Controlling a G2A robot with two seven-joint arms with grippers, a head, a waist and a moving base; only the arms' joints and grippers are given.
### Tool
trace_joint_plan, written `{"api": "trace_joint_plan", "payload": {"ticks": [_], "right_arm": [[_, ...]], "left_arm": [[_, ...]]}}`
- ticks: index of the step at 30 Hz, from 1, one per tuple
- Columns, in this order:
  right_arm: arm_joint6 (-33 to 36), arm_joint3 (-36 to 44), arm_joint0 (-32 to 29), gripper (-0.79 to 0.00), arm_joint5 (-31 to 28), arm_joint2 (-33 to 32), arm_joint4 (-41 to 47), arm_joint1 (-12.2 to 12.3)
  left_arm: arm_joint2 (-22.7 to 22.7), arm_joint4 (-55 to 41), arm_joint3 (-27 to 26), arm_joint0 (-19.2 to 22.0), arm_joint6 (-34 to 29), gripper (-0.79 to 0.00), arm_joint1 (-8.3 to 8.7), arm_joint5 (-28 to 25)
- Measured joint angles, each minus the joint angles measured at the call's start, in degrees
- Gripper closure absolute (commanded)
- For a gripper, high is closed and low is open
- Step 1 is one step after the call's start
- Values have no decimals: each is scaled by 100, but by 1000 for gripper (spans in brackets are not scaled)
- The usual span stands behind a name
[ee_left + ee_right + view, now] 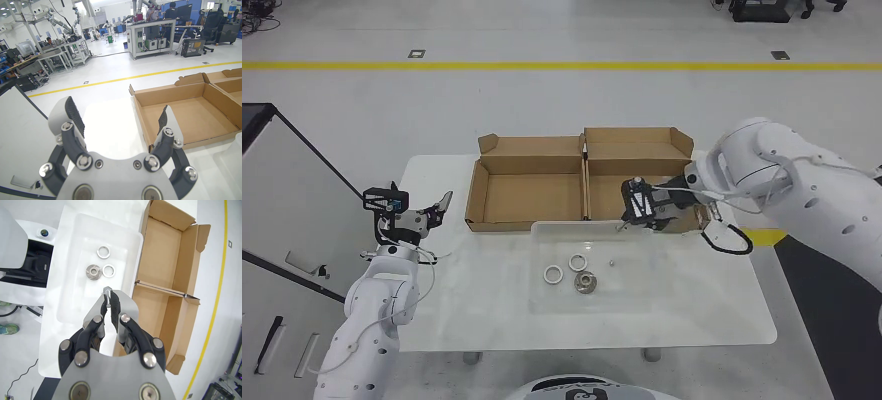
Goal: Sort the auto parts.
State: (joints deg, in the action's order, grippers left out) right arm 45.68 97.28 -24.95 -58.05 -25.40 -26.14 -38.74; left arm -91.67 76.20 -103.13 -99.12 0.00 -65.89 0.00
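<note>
My right gripper is shut on a steel hex bolt, held head outward over the clear tray, close to its edge beside the right cardboard box. In the tray lie two metal rings and a flanged disc. From above, the right gripper hangs at the near wall of the right box. My left gripper stands open and empty above the table's left edge, its fingers spread wide, left of the left box.
Both cardboard boxes, left and right, sit open and bare inside at the back of the white table. A small metal piece lies in the tray near the rings. A dark-framed panel stands off the table's left side.
</note>
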Motion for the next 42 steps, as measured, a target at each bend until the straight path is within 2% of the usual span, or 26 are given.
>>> {"api": "trace_joint_plan", "payload": {"ticks": [12,18,23,30,36,42], "right_arm": [[-1086,-392,495,0,5,673,-275,-526],[-1698,-613,850,0,5,935,-140,-657],[-2170,-704,1152,0,5,1062,326,-592],[-2741,-564,1493,0,5,1155,1157,-338],[-3045,-295,1565,0,5,1198,1652,-80],[-3128,-283,1533,0,5,1210,1795,-45]], "left_arm": [[0,0,0,0,0,-785,0,0],[0,0,0,0,0,-785,0,0],[0,0,0,0,0,-785,0,0],[0,0,0,0,0,-785,0,0],[0,0,0,0,0,-785,0,0],[0,0,0,0,0,-785,0,0]]}}
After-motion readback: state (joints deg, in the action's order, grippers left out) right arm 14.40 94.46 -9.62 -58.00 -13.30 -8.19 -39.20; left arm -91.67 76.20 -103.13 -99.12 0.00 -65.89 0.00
